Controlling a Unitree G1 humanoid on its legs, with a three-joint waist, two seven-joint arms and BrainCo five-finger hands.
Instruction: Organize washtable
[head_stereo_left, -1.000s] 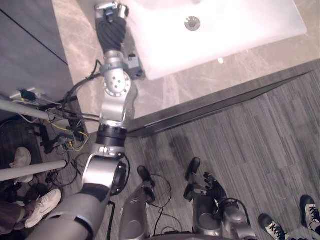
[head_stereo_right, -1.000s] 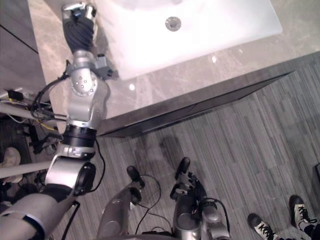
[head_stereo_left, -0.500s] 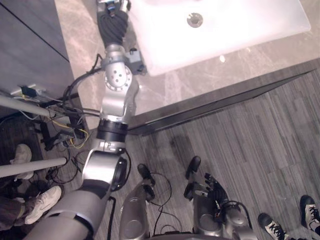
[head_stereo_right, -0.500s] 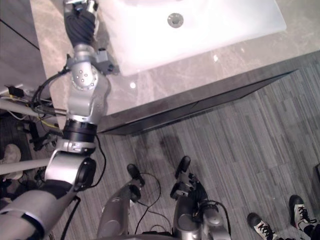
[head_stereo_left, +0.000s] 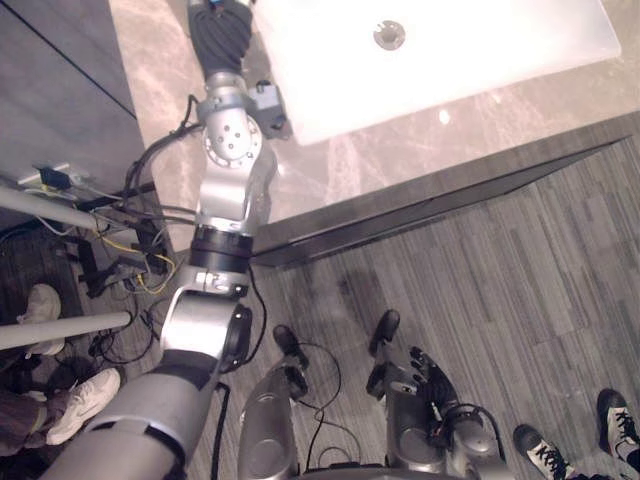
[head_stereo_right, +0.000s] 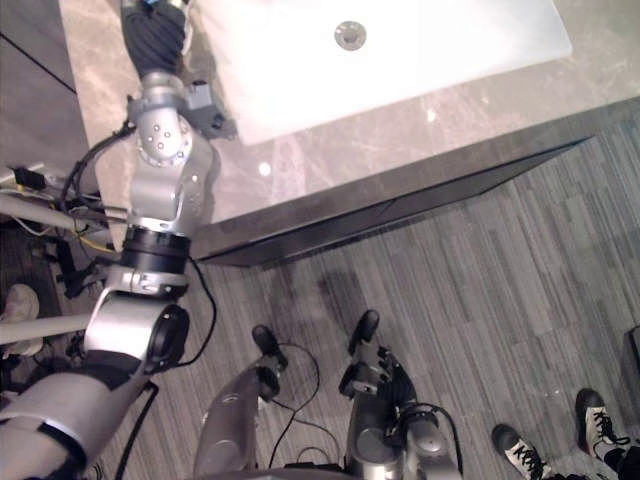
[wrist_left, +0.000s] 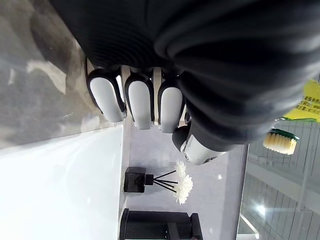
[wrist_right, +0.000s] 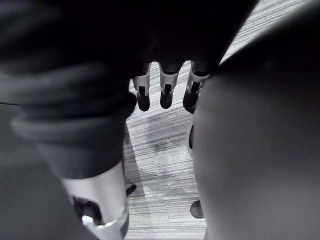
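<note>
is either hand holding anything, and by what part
The left hand holds a cup with a toothbrush and toothpaste in it above the counter by the sink; the right hand hangs empty.

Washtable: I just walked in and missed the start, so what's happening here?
The robot's left arm is stretched over the marble counter beside the white sink. Its left hand is closed and holds a cup with a toothbrush and toothpaste in it; beyond it stand a black diffuser with white flowers and a dark box. The right hand hangs open near the floor, idle.
</note>
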